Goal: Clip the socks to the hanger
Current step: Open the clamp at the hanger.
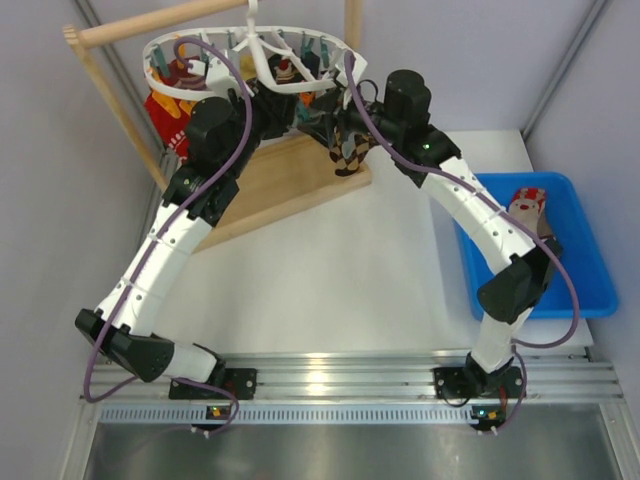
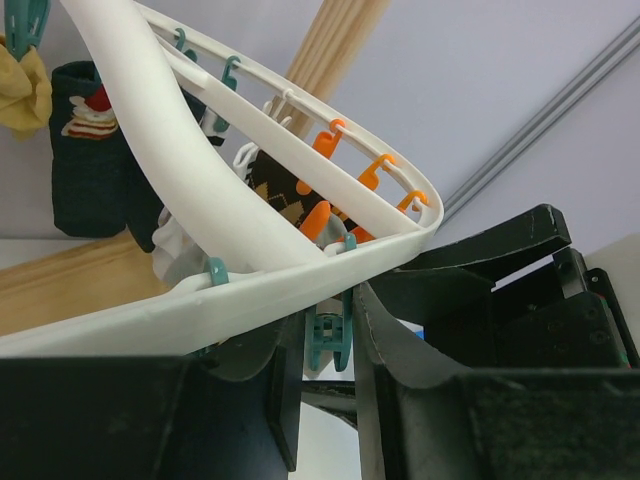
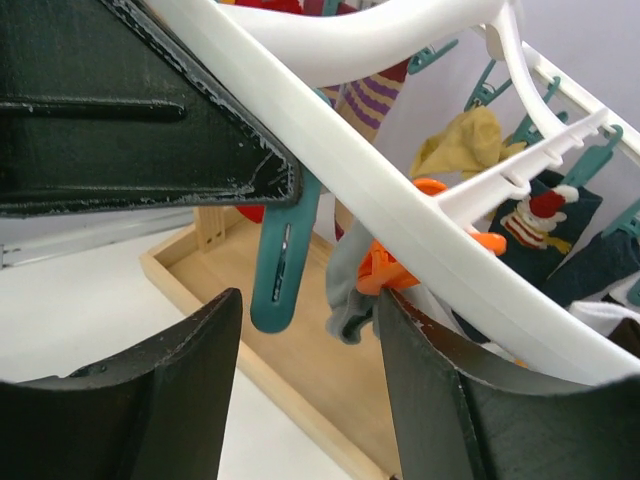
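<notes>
The white oval hanger (image 1: pixel 262 60) hangs from a wooden rod, with teal and orange pegs and several socks clipped on. Both grippers are raised to its near rim. In the left wrist view my left gripper (image 2: pixel 325 335) is closed around a teal peg (image 2: pixel 330 340) under the ring (image 2: pixel 150 110). In the right wrist view my right gripper (image 3: pixel 305 310) is open. Between its fingers hang a teal peg (image 3: pixel 283 260) and a grey sock (image 3: pixel 348 285) held by an orange peg (image 3: pixel 385 268). One more sock (image 1: pixel 527 205) lies in the blue bin.
A light wooden frame with rod (image 1: pixel 150 25) and tray base (image 1: pixel 290 180) stands at the back left under the hanger. A blue bin (image 1: pixel 580 270) sits at the right. A dark sock with a Santa design (image 2: pixel 85 150) and a yellow sock (image 3: pixel 465 140) hang on the hanger.
</notes>
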